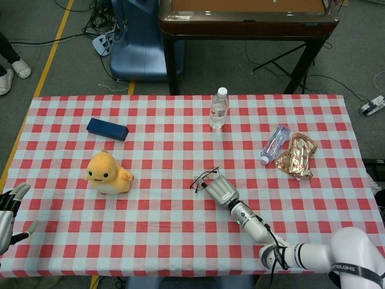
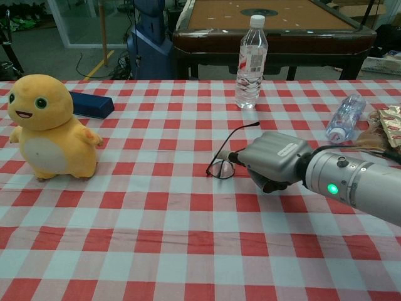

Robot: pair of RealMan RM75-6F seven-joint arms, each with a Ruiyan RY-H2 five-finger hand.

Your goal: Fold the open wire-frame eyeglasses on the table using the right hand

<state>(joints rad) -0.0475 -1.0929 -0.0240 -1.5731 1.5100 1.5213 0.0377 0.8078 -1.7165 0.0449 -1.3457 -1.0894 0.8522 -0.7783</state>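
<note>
Fingers of right hand [image 2: 270, 164] curled around eyeglasses [image 2: 223, 164]; left hand [image 1: 8, 212] spread, empty.

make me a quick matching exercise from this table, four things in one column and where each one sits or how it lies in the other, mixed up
Things:
1. yellow plush toy
2. dark blue rectangular case
3. upright clear plastic water bottle with a white cap
4. thin wire-frame eyeglasses

Places or states:
A. at the fingers of the right hand, one temple arm sticking up
B. standing near the far edge of the red-and-white checked tablecloth
C. lying flat, beyond the plush toy
D. sitting upright on the table's left half, facing the robot

Pairs: 1-D, 2-C, 3-B, 4-A
</note>
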